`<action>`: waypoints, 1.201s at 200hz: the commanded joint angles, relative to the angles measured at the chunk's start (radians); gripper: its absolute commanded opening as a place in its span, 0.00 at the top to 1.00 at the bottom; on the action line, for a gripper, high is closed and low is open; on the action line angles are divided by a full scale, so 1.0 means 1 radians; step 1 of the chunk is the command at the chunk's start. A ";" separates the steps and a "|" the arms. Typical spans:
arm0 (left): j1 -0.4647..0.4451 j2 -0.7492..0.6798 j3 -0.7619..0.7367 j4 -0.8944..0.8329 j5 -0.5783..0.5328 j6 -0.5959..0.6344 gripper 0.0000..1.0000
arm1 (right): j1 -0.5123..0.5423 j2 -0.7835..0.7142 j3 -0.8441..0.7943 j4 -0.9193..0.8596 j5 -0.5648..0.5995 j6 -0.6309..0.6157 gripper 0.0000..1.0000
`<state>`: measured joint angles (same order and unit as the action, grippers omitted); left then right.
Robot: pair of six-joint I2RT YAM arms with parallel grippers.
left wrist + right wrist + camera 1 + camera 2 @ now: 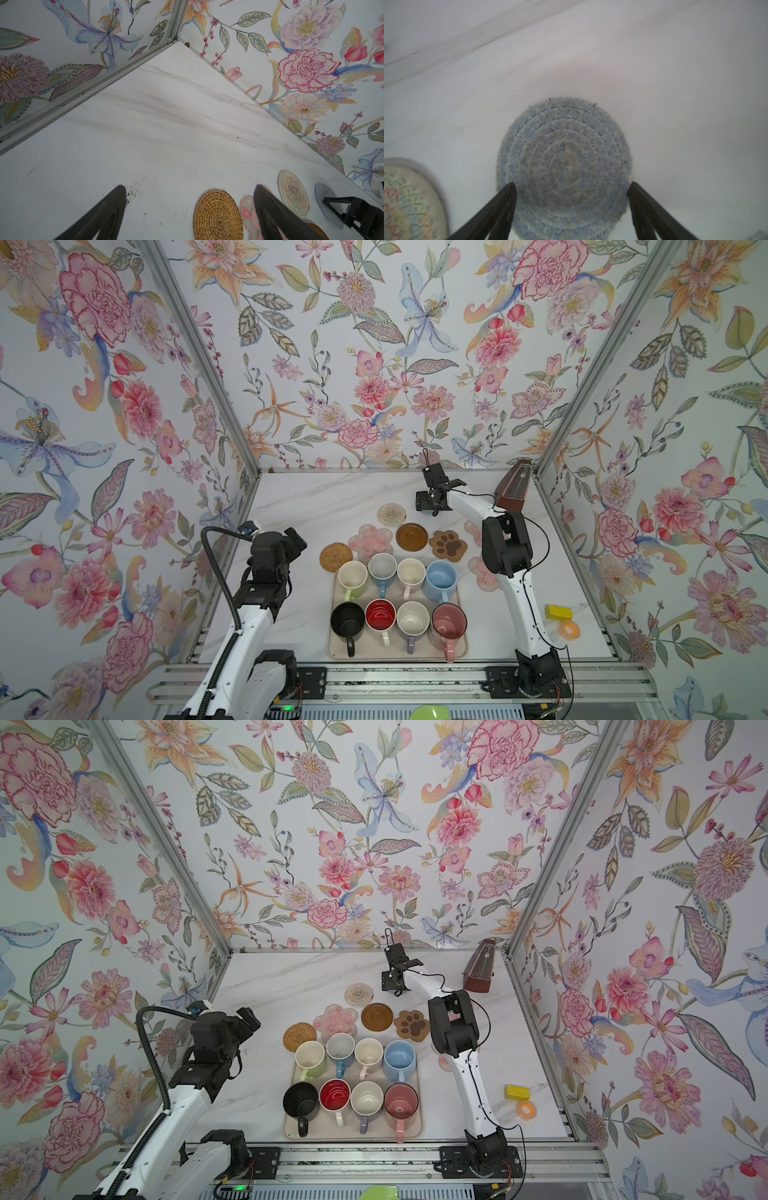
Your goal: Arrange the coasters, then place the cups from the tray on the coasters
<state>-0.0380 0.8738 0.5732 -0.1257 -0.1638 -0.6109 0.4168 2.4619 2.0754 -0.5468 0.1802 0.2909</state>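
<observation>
Grey-blue woven coaster point(564, 158) lay flat on the worktop point(675, 62) between the spread fingers of the right hand point(572, 185); pinching one edge would probably lift it cleanest. The left hand point(190, 188) hung spread, empty.

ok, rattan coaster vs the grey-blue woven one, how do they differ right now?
Rattan coaster is tan; grey-blue woven coaster is pale blue-grey. Rattan coaster lies by the tray corner, no gripper around it; the grey-blue one sits farther back, straddled by the open right gripper. Both round, flat on the table, cupless.
</observation>
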 commanded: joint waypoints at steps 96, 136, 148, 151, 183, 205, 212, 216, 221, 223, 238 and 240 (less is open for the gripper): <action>0.007 -0.019 -0.019 0.028 -0.037 -0.009 0.03 | 0.209 -0.146 -0.077 -0.045 -0.019 -0.030 0.13; 0.007 -0.037 -0.031 0.022 -0.050 -0.015 0.02 | 0.246 -0.069 0.010 -0.081 -0.033 -0.035 0.15; 0.007 -0.039 -0.035 0.022 -0.052 -0.017 0.02 | 0.250 -0.046 0.032 -0.091 -0.036 -0.035 0.15; 0.007 -0.039 -0.035 0.022 -0.053 -0.016 0.02 | 0.250 -0.042 0.037 -0.093 -0.036 -0.034 0.15; 0.007 -0.038 -0.034 0.021 -0.054 -0.019 0.02 | 0.250 0.008 0.078 -0.109 -0.029 -0.042 0.16; 0.008 -0.036 -0.037 0.021 -0.054 -0.023 0.02 | 0.249 0.034 0.091 -0.111 -0.022 -0.045 0.16; 0.008 -0.034 -0.037 0.023 -0.055 -0.026 0.02 | 0.249 0.041 0.095 -0.111 -0.017 -0.047 0.16; 0.007 -0.035 -0.039 0.023 -0.055 -0.026 0.02 | 0.249 0.046 0.098 -0.111 -0.013 -0.047 0.16; 0.007 -0.035 -0.039 0.023 -0.057 -0.028 0.02 | 0.248 0.053 0.102 -0.111 -0.010 -0.047 0.16; 0.008 -0.035 -0.039 0.023 -0.056 -0.027 0.02 | 0.248 0.056 0.103 -0.110 -0.010 -0.047 0.16; 0.009 -0.033 -0.041 0.024 -0.060 -0.031 0.02 | 0.245 0.080 0.122 -0.111 -0.007 -0.049 0.15; 0.008 -0.033 -0.040 0.024 -0.060 -0.031 0.02 | 0.244 0.084 0.128 -0.112 -0.007 -0.049 0.15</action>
<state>-0.0380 0.8433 0.5484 -0.1036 -0.1951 -0.6281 0.6716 2.4908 2.1574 -0.6350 0.1505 0.2565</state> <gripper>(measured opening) 0.978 0.844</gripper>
